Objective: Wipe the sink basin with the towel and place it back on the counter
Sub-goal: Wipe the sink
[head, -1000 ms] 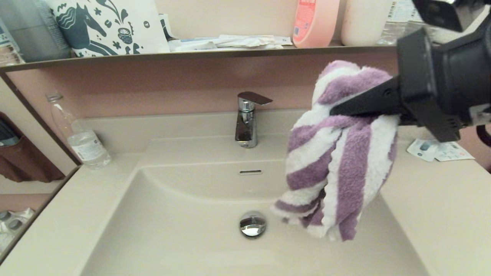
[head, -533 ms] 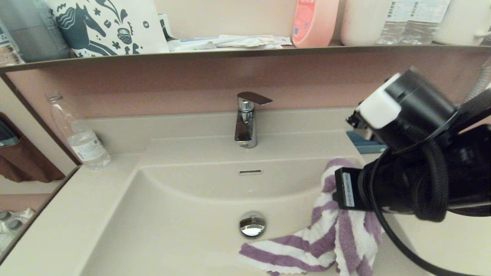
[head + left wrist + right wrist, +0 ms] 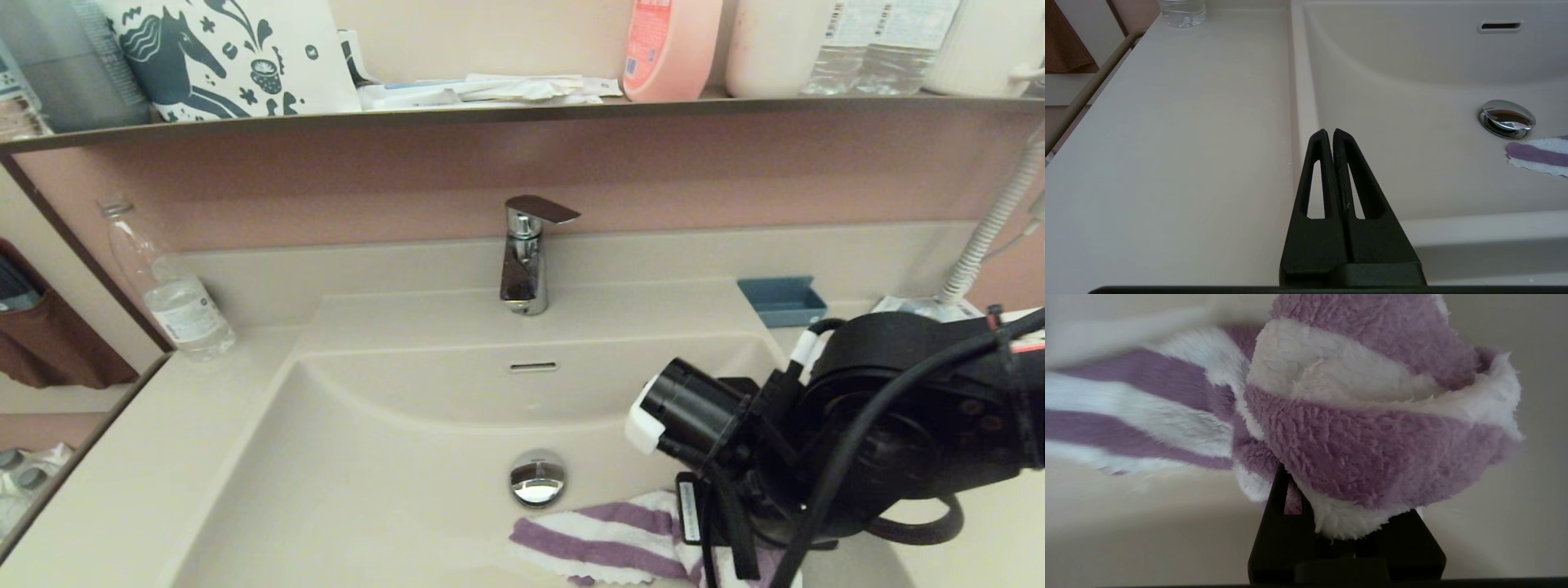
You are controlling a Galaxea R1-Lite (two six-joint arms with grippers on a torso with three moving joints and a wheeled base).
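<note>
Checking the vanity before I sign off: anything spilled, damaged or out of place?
Nothing stands out. The towel lies in the basin only because the right gripper holds it there for wiping.

No text, label or number in these views is legible.

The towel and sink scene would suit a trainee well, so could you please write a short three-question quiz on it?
1. True or false: the towel lies on the counter.
2. Which end effector holds the towel? A) left B) right
3. Fill in: beside the towel's edge in the sink basin sits the chrome ____.

Key:
1. False; it is down in the basin.
2. B; the right end effector grips it, while the left end effector is shut and empty over the basin's edge.
3. drain plug.
</note>
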